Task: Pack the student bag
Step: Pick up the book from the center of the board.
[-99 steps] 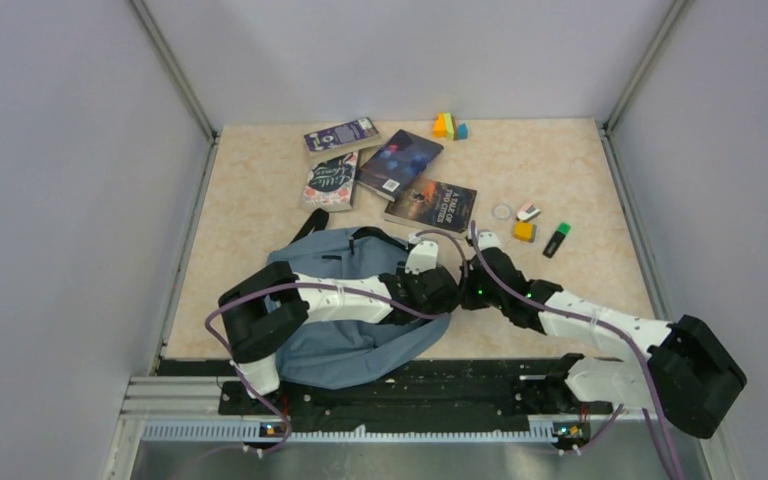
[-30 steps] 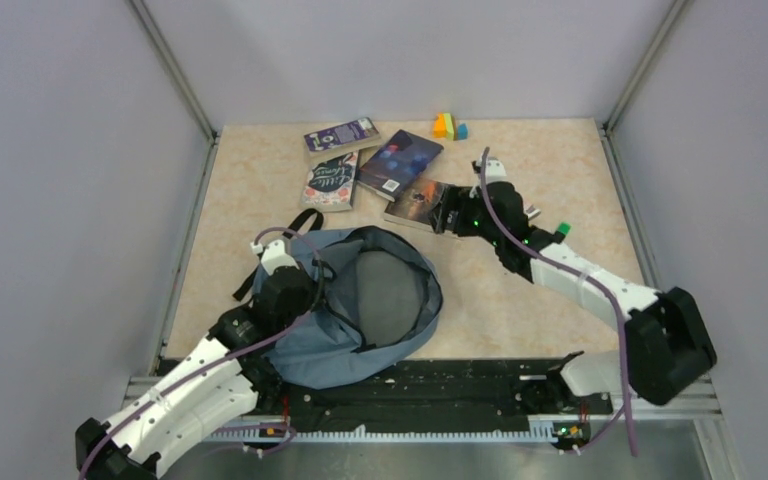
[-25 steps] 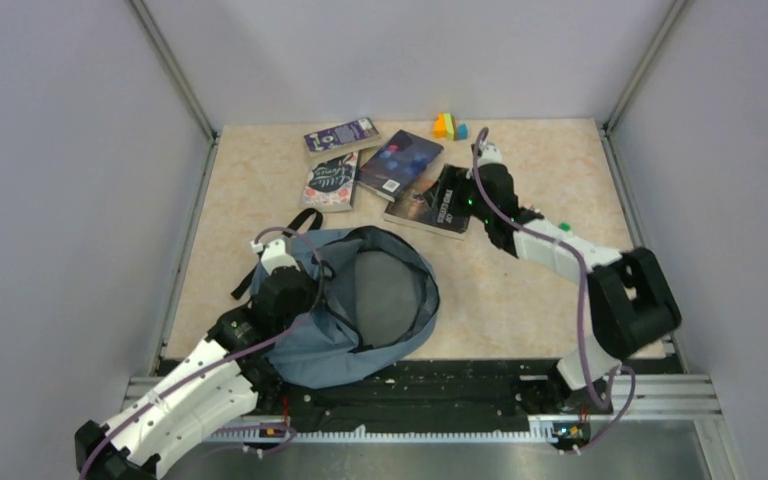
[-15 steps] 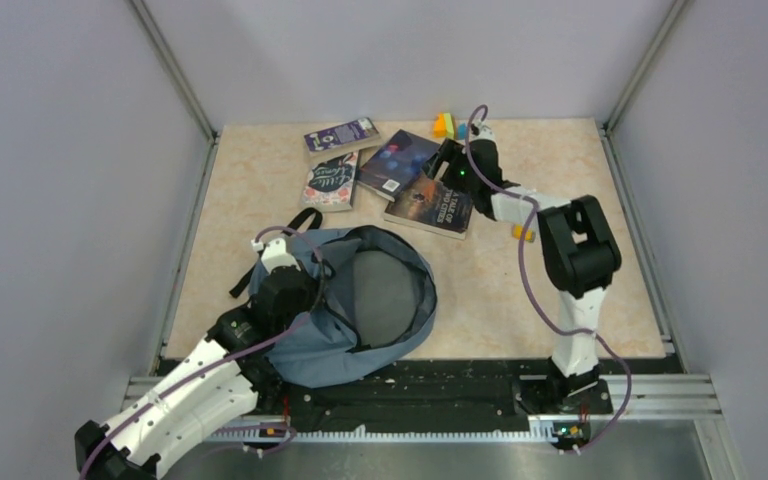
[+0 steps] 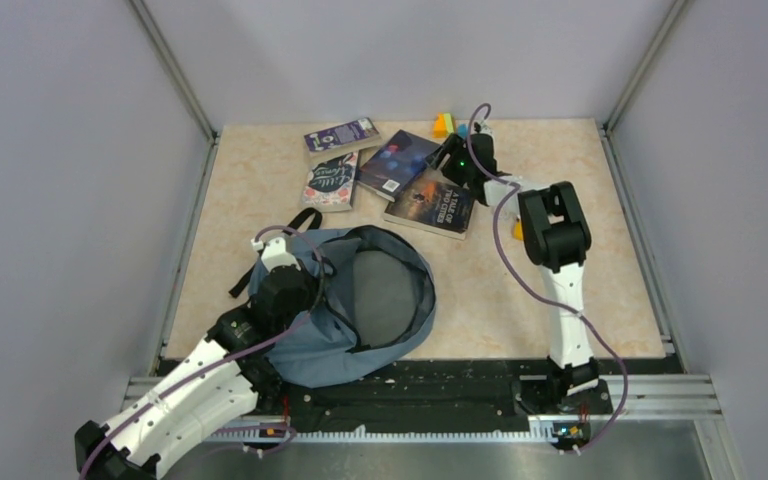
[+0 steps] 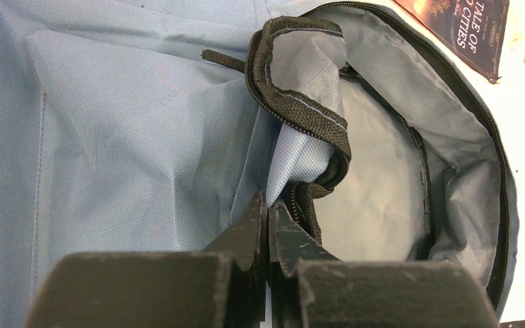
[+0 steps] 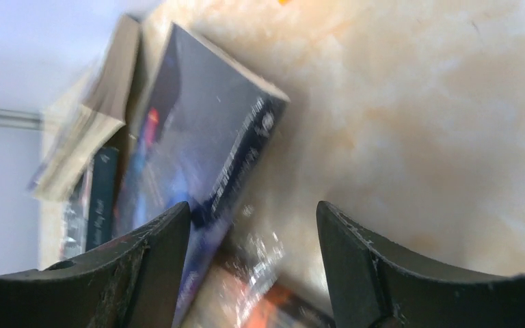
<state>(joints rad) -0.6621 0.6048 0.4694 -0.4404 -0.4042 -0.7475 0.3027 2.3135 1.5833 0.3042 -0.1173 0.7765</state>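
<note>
1. Claw status: the left claw (image 6: 268, 205) is pinched right down on the black zipper edge of the student bag (image 6: 123, 137), holding that lip up
2. The right claw (image 7: 251, 213) has its jaws apart with nothing between them, hanging over a corner of the dark blue book (image 7: 198, 137). They've narrowed over the last second, but I wouldn't call it a grip, and that view is blurry
3. What changed: a few seconds back both arms were huddled over the bag. Now its mouth gapes wide with grey lining showing, and the left arm has pulled back to the near-left
4. The right arm swung off the bag, passed over the Two Cities book (image 5: 430, 203) and ended up further back at the blue one
5. My read: opening is done and the first book pick is starting. I can't see anything inside the bag yet
6. The bag sits on the near-left part of the table (image 5: 580, 290), close in front of the books
7. Around it: a floral book (image 5: 330, 182) and a purple book (image 5: 342, 134) left of the blue one, and coloured blocks (image 5: 443, 124) just behind the right claw
8. In the way: the blue book lies flat and meets the Two Cities book at a corner. I can't tell which is on top, so getting a finger under an edge looks fiddly
</note>
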